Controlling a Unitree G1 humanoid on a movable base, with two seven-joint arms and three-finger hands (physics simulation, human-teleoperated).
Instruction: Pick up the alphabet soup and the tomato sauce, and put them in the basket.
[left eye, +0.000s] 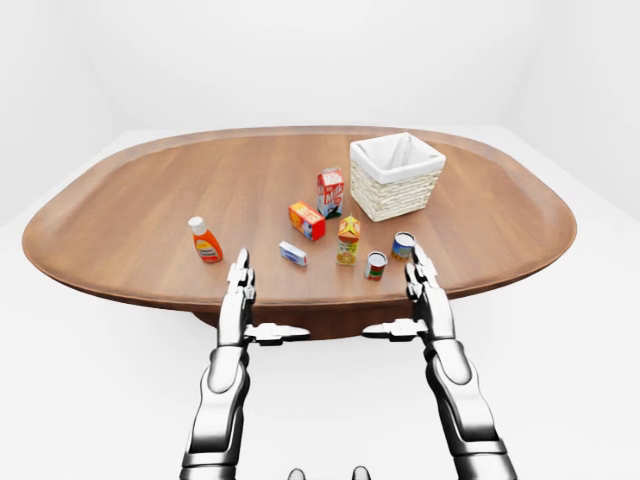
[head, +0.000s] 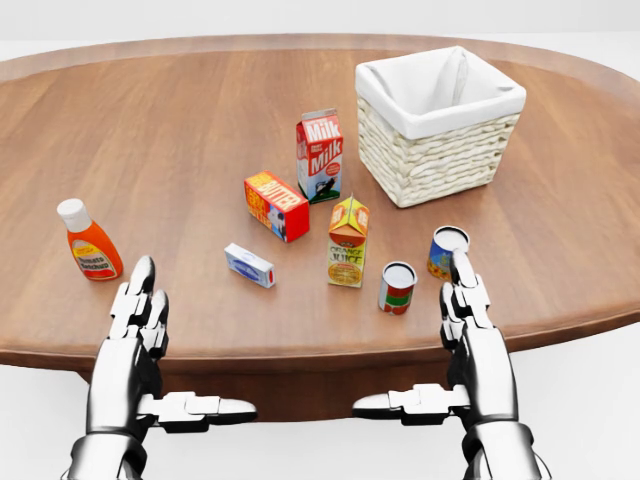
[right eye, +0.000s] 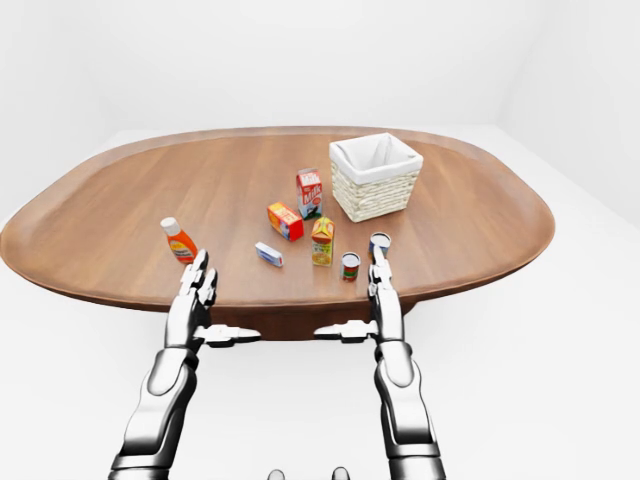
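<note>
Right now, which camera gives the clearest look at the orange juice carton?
The head view: the orange juice carton is largest there, its label readable, standing upright beside the red-labelled can. The left-eye and right-eye views show it whole too, but small and without legible print.

One table (head: 180, 130) carries one basket (head: 437, 128), two cans (head: 397, 288), two cartons (head: 320, 156), two small boxes (head: 276, 206) and one orange bottle (head: 90, 241); two robot hands (head: 135, 330) show

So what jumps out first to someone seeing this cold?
The white-lined wicker basket at the head view's upper right, then the groceries clustered at centre around the milk carton. Both metal hands, left hand and right hand, hover open at the table's near edge.
</note>
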